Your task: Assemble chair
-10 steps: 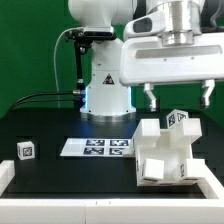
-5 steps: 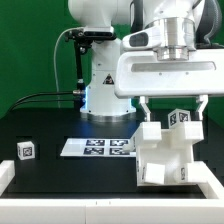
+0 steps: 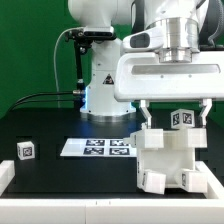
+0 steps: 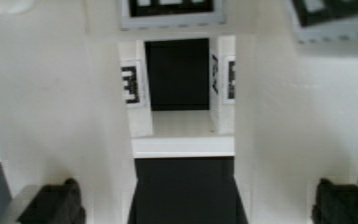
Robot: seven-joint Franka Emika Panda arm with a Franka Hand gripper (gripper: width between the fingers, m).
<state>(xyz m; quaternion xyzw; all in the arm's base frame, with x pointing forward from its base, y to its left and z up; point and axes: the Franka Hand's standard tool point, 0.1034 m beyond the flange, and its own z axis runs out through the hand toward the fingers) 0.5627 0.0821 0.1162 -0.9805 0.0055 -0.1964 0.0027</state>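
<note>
Resting on black table (image 3: 50, 125), white chair (image 3: 165, 160), marker board (image 3: 97, 147), green backdrop (image 3: 30, 50)

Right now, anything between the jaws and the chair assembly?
Nothing visible. The jaws stand open over the top of the partly built chair, one above each side. The loose tagged block and the marker board lie off to the exterior view's left, away from it.
</note>
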